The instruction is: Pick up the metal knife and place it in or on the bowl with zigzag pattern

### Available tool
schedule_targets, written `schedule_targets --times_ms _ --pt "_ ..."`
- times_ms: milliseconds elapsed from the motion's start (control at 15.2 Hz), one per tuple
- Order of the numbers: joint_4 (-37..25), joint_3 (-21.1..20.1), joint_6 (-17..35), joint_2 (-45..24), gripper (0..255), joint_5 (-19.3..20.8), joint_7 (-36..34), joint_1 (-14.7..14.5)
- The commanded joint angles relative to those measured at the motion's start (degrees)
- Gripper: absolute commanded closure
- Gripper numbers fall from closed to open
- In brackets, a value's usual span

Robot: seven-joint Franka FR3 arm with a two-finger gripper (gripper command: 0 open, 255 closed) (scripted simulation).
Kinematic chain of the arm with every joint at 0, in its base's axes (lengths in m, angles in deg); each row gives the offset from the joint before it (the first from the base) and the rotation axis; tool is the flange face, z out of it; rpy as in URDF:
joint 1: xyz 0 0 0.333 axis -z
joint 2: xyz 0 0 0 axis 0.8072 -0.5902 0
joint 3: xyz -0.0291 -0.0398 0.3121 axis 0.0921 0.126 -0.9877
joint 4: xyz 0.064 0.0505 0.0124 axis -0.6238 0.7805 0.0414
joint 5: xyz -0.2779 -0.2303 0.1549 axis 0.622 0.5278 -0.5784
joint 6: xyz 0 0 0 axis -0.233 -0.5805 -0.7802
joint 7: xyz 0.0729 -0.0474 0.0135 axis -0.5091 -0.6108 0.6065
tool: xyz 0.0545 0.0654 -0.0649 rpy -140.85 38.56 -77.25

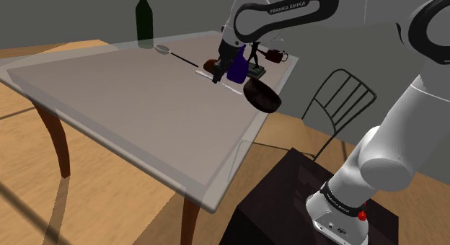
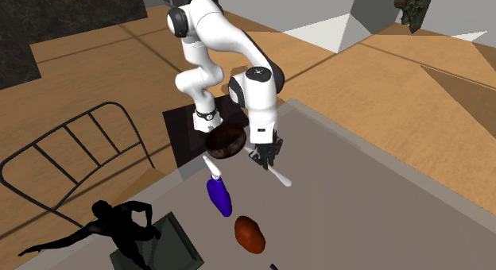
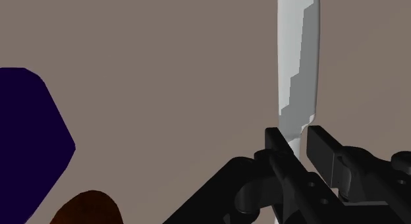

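Opposed exterior views, one shared table (image 1: pixel 130 114)

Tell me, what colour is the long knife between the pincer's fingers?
White shading to pale grey, unpatterned. The knife shows best in the wrist view.

We see the knife (image 3: pixel 300 58) pale and matt, perhaps metal; the table (image 1: pixel 130 107) top smooth, its legs (image 1: pixel 58 146) at lower left wooden.
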Motion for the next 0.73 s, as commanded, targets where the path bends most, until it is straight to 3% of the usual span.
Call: schedule_targets --times_ms 0,660 --pt "-1.14 -0.01 -1.58 0.43 255 0.03 -0.08 -0.01" --pt "-7.21 0.03 -9.05 1.83 255 0.12 -0.32 0.03"
